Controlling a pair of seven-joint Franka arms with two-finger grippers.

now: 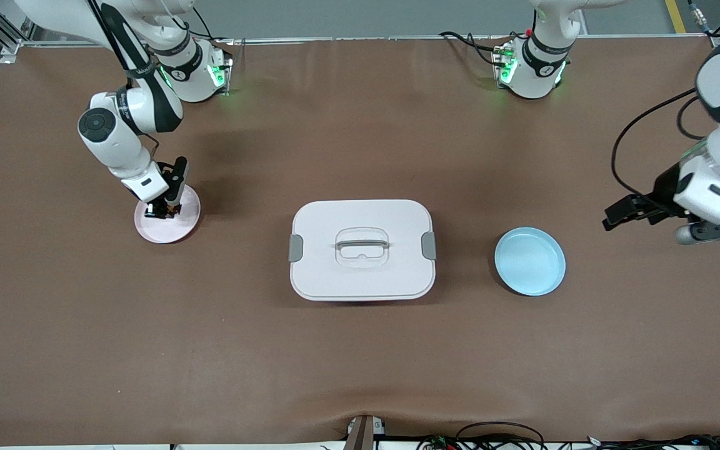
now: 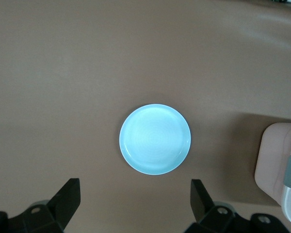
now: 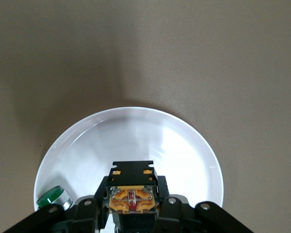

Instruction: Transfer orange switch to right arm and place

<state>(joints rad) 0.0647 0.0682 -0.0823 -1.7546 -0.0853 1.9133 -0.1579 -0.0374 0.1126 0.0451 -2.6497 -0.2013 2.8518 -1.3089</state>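
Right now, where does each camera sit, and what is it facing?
Front view: high across the table, facing both arms, white lidded box between plates.
Left wrist view: on the open left tool, looking down at the round pale-blue plate.
Right wrist view: on the right tool, shut on the orange switch over the pinkish-white plate.
Shared: blue plate, front and left wrist.

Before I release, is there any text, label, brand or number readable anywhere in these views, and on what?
None can be read.
Right arm: dark band carries lettering, too small to read.
Orange switch, pink plate, blue plate, white lidded box: no markings visible.
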